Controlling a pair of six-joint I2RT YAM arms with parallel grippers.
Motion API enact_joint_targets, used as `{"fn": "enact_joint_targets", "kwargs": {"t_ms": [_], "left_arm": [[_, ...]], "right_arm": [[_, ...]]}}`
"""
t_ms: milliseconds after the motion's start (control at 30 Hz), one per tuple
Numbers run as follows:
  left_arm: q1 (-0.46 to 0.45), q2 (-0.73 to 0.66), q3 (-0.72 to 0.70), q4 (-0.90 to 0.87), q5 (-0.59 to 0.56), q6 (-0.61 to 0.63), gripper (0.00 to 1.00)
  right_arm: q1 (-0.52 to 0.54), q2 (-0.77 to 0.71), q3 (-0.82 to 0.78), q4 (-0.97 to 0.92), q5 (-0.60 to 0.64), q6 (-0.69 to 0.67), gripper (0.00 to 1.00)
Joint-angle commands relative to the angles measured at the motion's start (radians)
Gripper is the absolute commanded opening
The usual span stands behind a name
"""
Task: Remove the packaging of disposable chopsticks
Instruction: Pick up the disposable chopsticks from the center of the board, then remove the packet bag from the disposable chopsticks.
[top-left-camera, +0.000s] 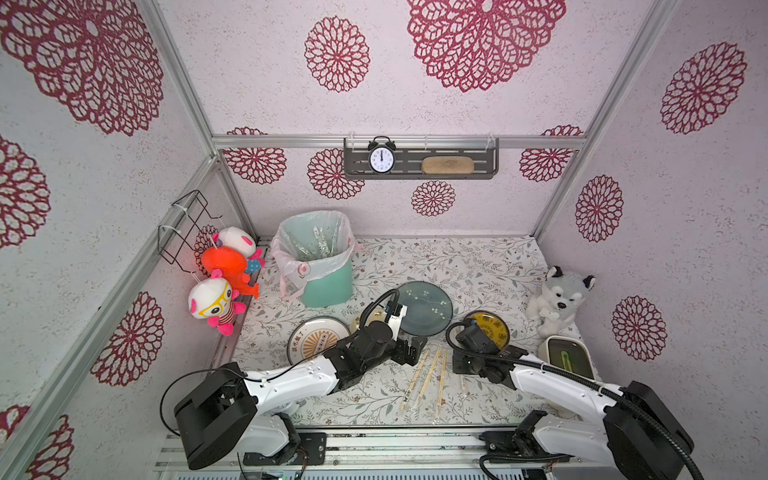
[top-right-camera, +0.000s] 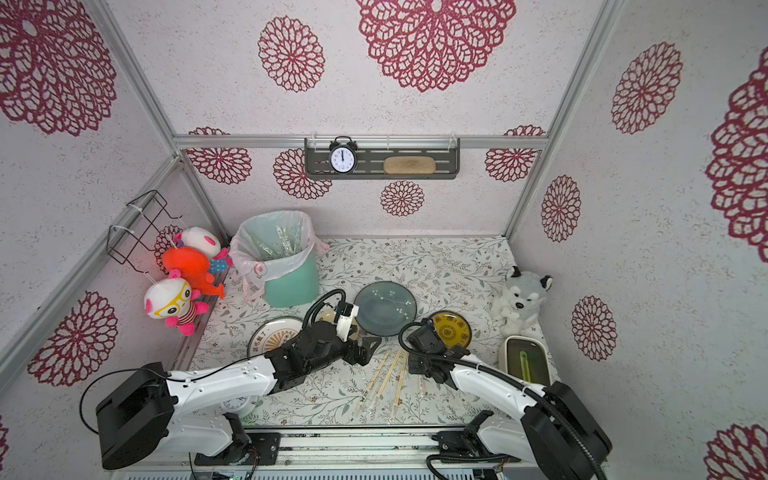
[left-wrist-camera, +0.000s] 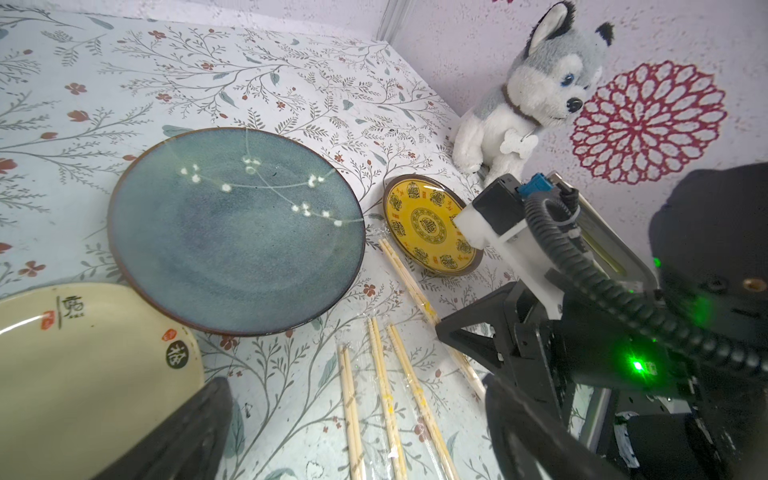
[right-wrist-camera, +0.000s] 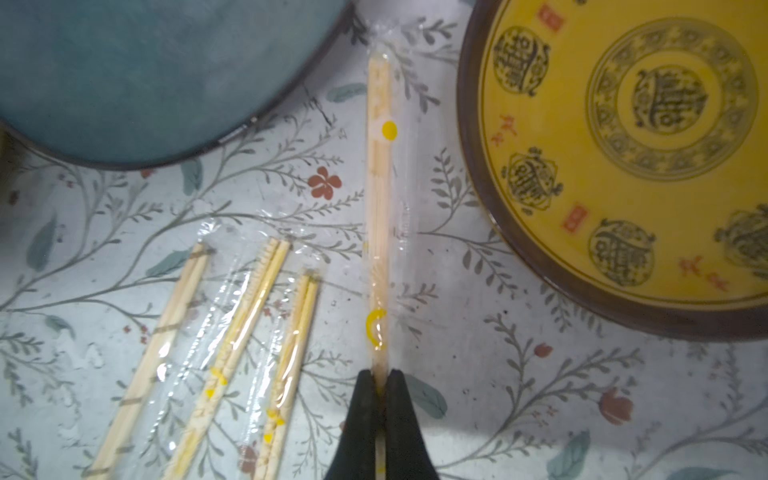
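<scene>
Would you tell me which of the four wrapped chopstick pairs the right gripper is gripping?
The lone pair beside the yellow plate; the other three pairs lie together, untouched.

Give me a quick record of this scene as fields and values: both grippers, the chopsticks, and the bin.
Right gripper: shut on the wrapped pair lying beside the yellow plate
Left gripper: open, holding nothing, near the blue-grey plate
Loose: three more wrapped pairs, side by side, untouched
Bin: lined, with clear sleeves inside
Bare chopsticks: none visible
</scene>
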Motion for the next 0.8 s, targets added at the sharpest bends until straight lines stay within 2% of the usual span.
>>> {"fn": "enact_joint_targets", "kwargs": {"t_ms": [0, 100, 300, 433, 600, 767], "left_arm": [[-0.002, 0.021, 0.029, 0.065, -0.026, 0.007, 0.98], [0.004, 0.039, 0.039, 0.112, 0.015, 0.008, 1.0], [0.014, 0.034, 0.07, 0.148, 0.027, 0.039, 0.95], [0.061, 0.05, 0.082, 0.22, 0.152, 0.023, 0.92], [0.068, 0.079, 0.147, 0.183, 0.129, 0.037, 0.93], [0.068, 0.124, 0.215, 0.168, 0.128, 0.055, 0.9]], "right_arm": [[-0.02, -0.044, -0.009, 0.026, -0.022, -0.053, 0.0], [-0.026, -0.075, -0.014, 0.043, -0.02, -0.071, 0.0], [-0.026, -0.203, -0.016, 0.119, -0.047, -0.149, 0.0], [-0.023, -0.281, -0.024, 0.202, -0.132, -0.188, 0.0], [0.001, -0.334, -0.042, 0.405, -0.26, -0.233, 0.0], [0.061, -0.302, 0.016, 0.442, -0.298, -0.294, 0.0]]}}
